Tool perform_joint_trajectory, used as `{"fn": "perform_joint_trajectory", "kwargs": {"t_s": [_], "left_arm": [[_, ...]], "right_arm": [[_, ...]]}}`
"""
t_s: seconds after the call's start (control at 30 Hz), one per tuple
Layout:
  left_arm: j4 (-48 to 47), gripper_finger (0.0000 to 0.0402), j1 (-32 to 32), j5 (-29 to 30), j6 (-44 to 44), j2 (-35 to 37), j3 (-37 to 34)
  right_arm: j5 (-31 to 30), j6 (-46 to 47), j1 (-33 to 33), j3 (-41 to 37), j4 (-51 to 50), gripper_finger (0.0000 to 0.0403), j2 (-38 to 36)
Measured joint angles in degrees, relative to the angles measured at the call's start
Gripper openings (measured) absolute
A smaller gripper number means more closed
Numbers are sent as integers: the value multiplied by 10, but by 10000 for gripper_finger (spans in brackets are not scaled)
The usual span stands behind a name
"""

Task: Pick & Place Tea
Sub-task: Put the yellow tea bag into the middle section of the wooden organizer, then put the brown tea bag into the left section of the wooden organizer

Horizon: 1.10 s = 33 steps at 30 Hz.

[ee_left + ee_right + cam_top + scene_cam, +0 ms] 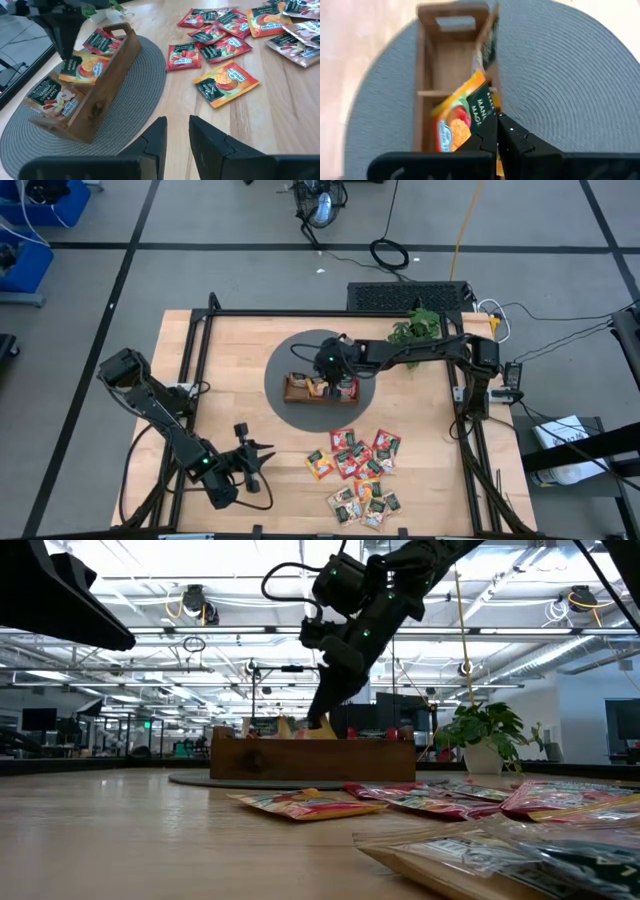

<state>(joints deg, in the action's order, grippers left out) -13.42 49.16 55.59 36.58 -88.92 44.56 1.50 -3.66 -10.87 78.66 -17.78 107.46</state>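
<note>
A brown wooden tray (pixel 102 95) with three compartments stands on a round grey mat (pixel 285 360). A pale sachet (pixel 52 100) and a red sachet (pixel 102 41) lean in its end compartments. My right gripper (pixel 498 120) reaches down over the tray, shut on an orange-and-green tea sachet (pixel 84 67) at the middle compartment. Several more tea sachets (pixel 357 472), red, orange and green, lie flat on the table nearer the front edge. My left gripper (pixel 177 135) hovers at the front left (pixel 256 465), slightly open, with nothing between its fingers. My right gripper pinches the orange-and-green sachet at its dark green edge (pixel 487 111) between its two shut fingers. The fingers (pixel 65 40) slant down from above, from the table's right side. The sachet hangs tilted below them, its lower part inside the tray's middle compartment.
A potted plant (pixel 415 328) stands at the table's far right, behind the right arm. One orange sachet (pixel 226 82) lies apart from the heap, to its left. Bare wood lies between my left gripper and the mat.
</note>
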Motion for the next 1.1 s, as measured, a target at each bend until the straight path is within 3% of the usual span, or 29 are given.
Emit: {"fn": "perform_joint_trajectory", "kwargs": {"t_s": [0.37,0.67,1.1], "left_arm": [[0,88,0,0,1,0,0],[0,88,0,0,-3,0,0],[2,88,-4,1,-18,0,0]], "right_arm": [[-47,21,-2,-48,46,0,-32],[-44,19,-3,-100,61,5,-37],[-45,-6,0,-102,69,146,-75]]}}
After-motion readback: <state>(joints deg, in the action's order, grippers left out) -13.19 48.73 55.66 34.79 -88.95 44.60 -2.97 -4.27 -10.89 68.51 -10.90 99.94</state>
